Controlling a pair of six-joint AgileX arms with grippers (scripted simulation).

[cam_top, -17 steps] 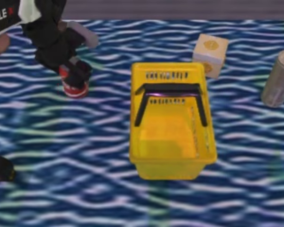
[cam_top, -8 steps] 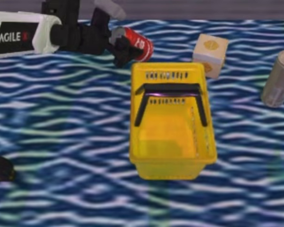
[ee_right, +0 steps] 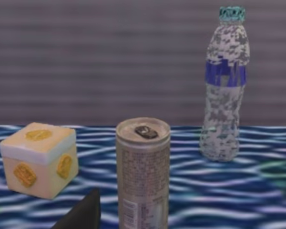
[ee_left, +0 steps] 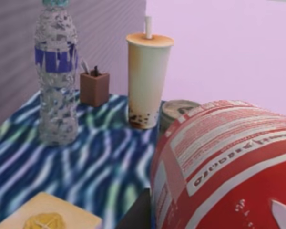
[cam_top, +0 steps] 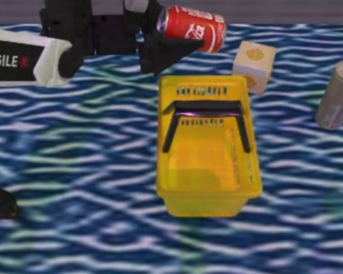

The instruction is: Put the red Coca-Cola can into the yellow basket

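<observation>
Item: small red Coca-Cola can [cam_top: 192, 27], lying sideways, pinched in my left gripper's [cam_top: 160, 35] fingers, aloft beyond the far rim of the bright yellow slotted plastic basket [cam_top: 170, 171]. Step: carry. Next, I judge: bring it over the basket's opening, then release.

The table [cam_top: 74, 171], covered in blue wavy cloth, carries the yellow basket [cam_top: 208, 194] at its centre, a cream cube [cam_top: 254, 65] and a grey can [cam_top: 336, 94] toward the right edge.

Simulated tabletop: wave-patterned blue tablecloth [cam_top: 74, 171], flat pink wall [ee_left: 229, 47].
</observation>
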